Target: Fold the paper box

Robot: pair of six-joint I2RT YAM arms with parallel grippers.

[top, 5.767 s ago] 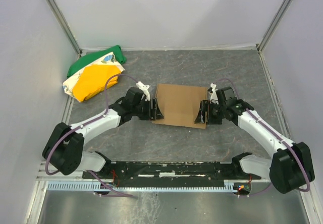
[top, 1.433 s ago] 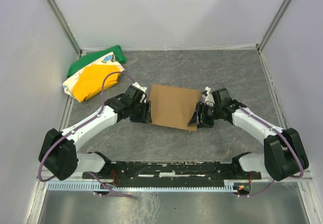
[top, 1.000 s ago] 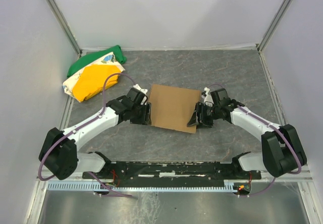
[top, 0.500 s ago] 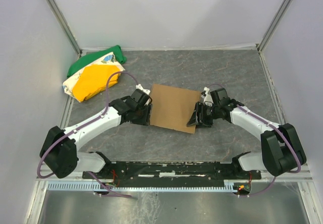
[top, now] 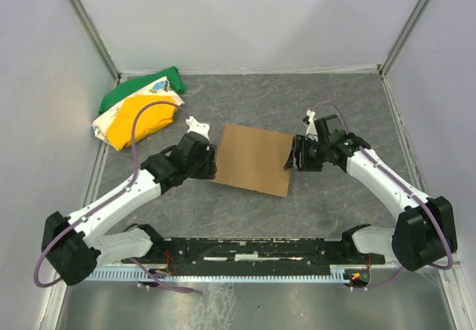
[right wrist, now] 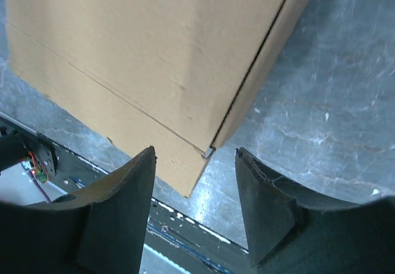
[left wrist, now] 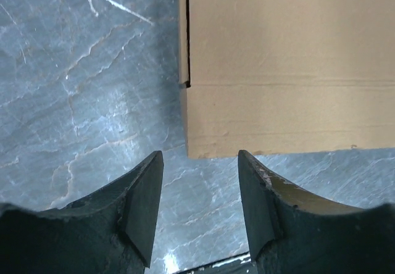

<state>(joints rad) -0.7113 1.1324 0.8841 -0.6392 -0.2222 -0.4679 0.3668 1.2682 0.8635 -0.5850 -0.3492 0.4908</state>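
While the box (top: 251,159) lies in the middle, the left gripper (left wrist: 199,157) and right gripper (right wrist: 194,152) sit half open at its sides, holding nothing; a crooked push could slide it away.

No readable text anywhere, paper box (top: 251,159) plain brown, cloth bundle (top: 137,111) print too small to read
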